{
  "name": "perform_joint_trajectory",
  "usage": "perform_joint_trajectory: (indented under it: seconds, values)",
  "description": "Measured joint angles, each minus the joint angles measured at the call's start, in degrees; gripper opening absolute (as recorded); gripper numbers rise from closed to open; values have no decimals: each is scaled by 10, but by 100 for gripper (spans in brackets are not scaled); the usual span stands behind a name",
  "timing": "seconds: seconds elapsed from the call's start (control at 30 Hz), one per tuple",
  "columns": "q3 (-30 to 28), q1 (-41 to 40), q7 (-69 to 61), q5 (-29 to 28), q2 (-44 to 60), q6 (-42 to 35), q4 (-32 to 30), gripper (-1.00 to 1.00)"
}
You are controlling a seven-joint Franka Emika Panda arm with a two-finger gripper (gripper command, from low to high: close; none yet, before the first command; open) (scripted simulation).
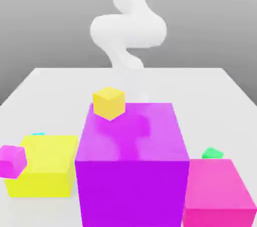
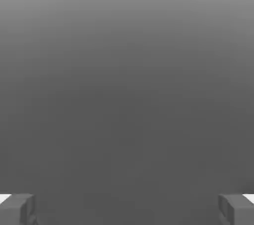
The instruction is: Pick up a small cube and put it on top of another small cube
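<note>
The small cyan cube (image 1: pixel 37 134) peeks out as a thin sliver behind the yellow block (image 1: pixel 44 165) at the exterior view's left; most of it is hidden. My white arm (image 1: pixel 128 28) rises at the back of the table, far behind the blocks. In the hand view my gripper (image 2: pixel 127 210) is open, its two grey fingertips (image 2: pixel 18 209) spread wide with nothing between them and only plain grey background beyond.
A big purple block (image 1: pixel 131 163) stands in the front middle, with a small yellow cube (image 1: pixel 109 102) at its back left corner. A pink block (image 1: pixel 218 193) sits at the right, a small green cube (image 1: pixel 212 153) behind it. A small magenta cube (image 1: pixel 12 161) sits far left.
</note>
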Motion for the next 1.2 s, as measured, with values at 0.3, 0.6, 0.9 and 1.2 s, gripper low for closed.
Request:
perform_joint_trajectory:
  seconds: [0.3, 0.6, 0.9, 1.2]
  values:
    - [-11, -107, 201, 43, 101, 67, -65, 0]
    - [-16, -207, 410, 71, 201, 133, -129, 0]
    - [-17, -309, 633, 78, 299, 200, -193, 0]
    - [-46, -399, 886, 43, 393, 270, -258, 0]
